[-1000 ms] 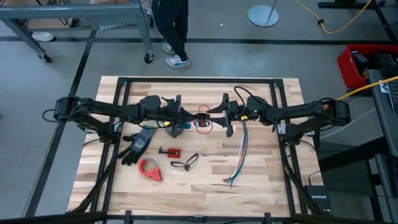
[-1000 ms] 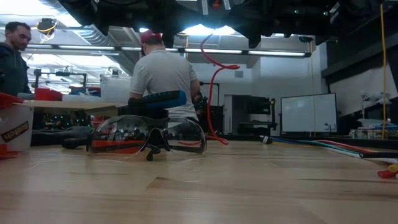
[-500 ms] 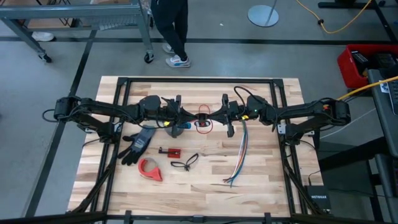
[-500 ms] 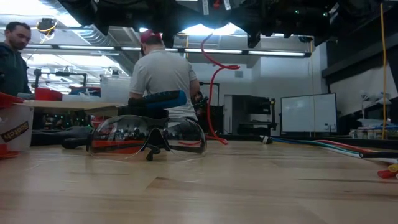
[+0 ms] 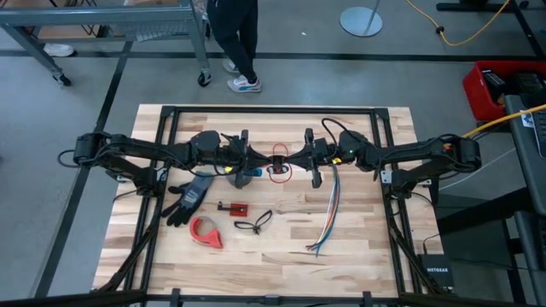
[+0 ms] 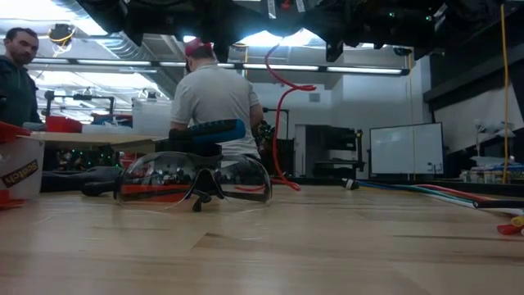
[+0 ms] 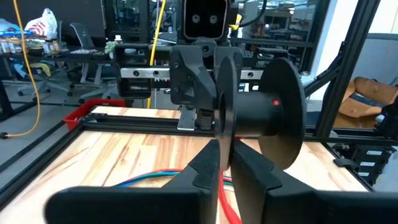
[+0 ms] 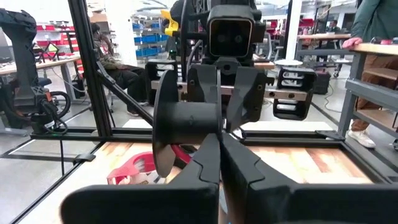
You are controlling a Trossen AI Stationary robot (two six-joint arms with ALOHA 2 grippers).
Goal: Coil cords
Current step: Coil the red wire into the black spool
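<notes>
We are seeing the red cord (image 5: 279, 164) hanging in a loose loop from a black spool above the tabletop (image 5: 358, 247) centre, between the two arms, its loop stretched slightly from the far edge toward the near one. It is thin, red, with black parts. The left pincer (image 5: 253, 159) is meeting it from one side; its gap is narrow. The right pincer (image 5: 300, 157) is pressing together just beside the spool. Open wood is lying along the near edge.
</notes>
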